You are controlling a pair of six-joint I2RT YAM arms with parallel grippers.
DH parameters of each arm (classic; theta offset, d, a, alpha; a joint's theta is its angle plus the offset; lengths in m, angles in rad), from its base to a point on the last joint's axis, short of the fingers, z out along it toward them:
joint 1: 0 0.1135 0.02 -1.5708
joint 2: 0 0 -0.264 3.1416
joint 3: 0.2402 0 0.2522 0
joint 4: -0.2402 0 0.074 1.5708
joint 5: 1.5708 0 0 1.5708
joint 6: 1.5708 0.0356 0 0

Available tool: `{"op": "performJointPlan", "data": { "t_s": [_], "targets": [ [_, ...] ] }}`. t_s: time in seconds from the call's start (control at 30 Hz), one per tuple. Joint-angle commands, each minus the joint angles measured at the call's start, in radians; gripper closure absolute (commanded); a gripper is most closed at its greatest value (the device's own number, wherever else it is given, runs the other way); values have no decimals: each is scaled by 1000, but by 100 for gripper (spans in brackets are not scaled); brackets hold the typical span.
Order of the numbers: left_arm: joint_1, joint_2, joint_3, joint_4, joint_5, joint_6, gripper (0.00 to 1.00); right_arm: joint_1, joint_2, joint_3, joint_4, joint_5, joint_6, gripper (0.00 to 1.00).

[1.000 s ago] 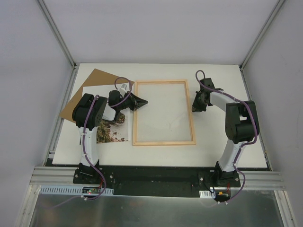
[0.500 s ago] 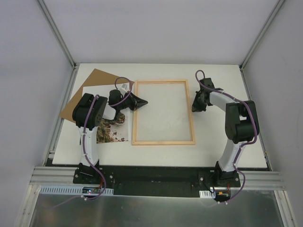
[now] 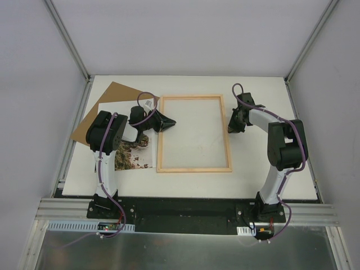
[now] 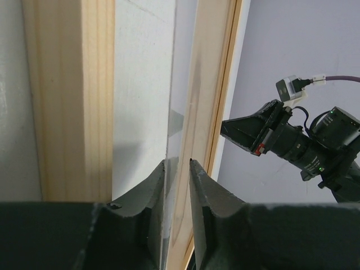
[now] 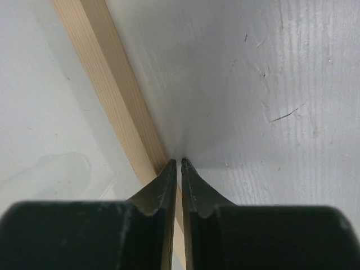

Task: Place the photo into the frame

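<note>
The light wood frame lies flat in the middle of the table. The photo lies face up to its left, partly under my left arm. My left gripper reaches over the frame's left rail. Its fingers are a narrow gap apart, with the clear pane's edge between them, against one finger. My right gripper is shut and empty. Its tips rest on the table against the outer side of the right rail.
A plain brown backing board lies at the back left, partly under the photo. The white table has metal rails along its left and right sides. Grey walls enclose the space.
Neither arm has visibly moved. My left gripper has opened a little.
</note>
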Motion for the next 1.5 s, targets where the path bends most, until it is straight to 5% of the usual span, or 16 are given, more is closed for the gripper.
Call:
{"op": "performJointPlan", "data": {
  "t_s": [0.0,0.77,1.47],
  "targets": [
    [-11,-51,33,-21,35,50,77,15,11,27,-22,-5,-6,90],
    [-8,-168,74,-340,-17,212,44,15,-5,25,-22,-5,-9,90],
    [-1,-312,163,-764,-190,438,27,9,-11,19,-22,-14,-9,90]
  ]
}}
